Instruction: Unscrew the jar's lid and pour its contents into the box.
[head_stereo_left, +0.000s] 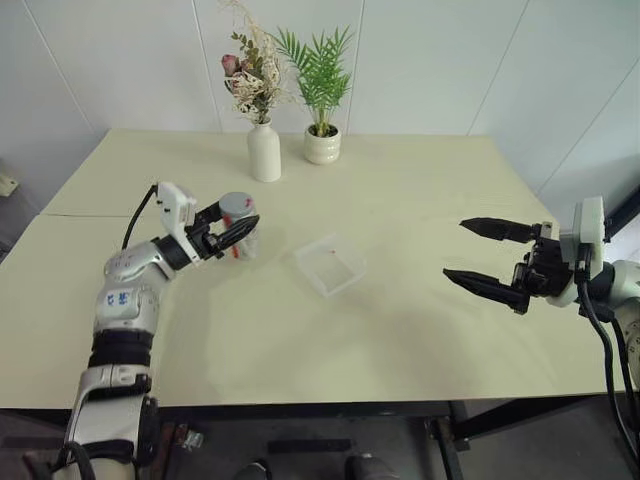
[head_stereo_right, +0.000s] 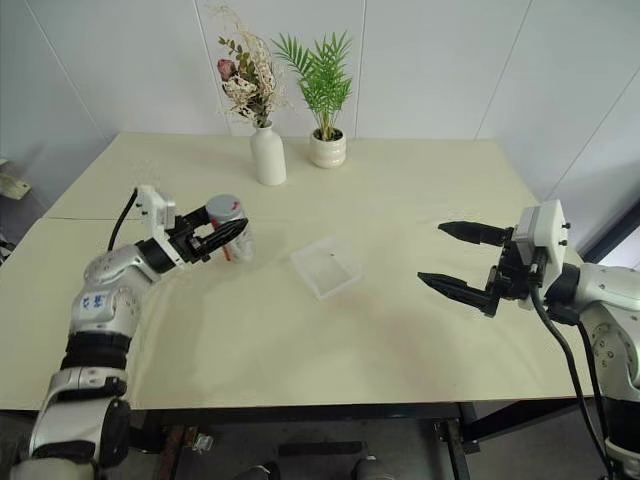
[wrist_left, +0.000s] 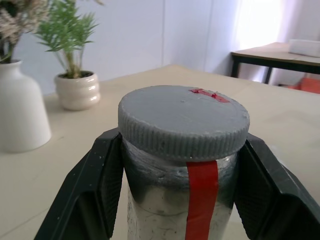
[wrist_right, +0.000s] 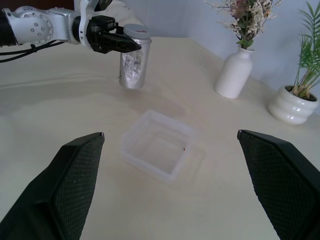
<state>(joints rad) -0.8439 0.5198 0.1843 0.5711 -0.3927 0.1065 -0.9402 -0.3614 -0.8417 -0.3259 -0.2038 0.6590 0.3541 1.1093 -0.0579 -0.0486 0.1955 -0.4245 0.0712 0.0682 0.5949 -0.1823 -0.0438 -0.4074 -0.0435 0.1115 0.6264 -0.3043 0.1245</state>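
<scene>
I see the left gripper (head_stereo_left: 238, 232) with its jaws closed on the jar (wrist_right: 134, 62), one finger on each side just under the grey lid (wrist_left: 183, 120), holding it upright above the desk (head_stereo_left: 420, 330). The clear box (head_stereo_left: 330, 264) rests on the desk between both sets of jaws. The right gripper (head_stereo_left: 482, 256) hangs with its jaws fully spread, empty, well apart from the box.

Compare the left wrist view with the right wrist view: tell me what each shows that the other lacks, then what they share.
Left wrist alone: the red strip running down the jar, and a red mark on the lid.
Right wrist alone: the box, the open right fingers, and the jar seen whole.
Both: the left fingers shut on the jar, the vase and the plant pot.
</scene>
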